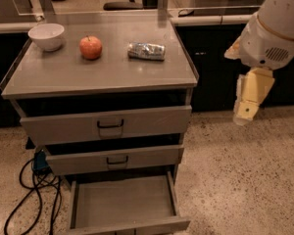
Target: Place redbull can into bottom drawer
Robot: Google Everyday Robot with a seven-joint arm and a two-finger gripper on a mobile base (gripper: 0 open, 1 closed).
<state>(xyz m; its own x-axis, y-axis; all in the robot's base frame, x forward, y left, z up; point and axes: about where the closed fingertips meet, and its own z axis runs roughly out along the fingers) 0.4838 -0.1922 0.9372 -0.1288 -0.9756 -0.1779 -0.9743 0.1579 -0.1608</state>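
The redbull can [146, 51] lies on its side on the grey cabinet top [98, 75], toward the back right. The bottom drawer [123, 203] is pulled out and nothing shows inside it. My gripper [248, 104] hangs pointing down from the white arm at the right, beside the cabinet's right edge and above the level of its top. It is well apart from the can and holds nothing that I can see.
A red-orange apple [90, 47] and a white bowl [46, 36] stand on the cabinet top left of the can. The two upper drawers [108, 126] are slightly ajar. Black cables [32, 195] lie on the speckled floor at the left. A dark counter runs behind.
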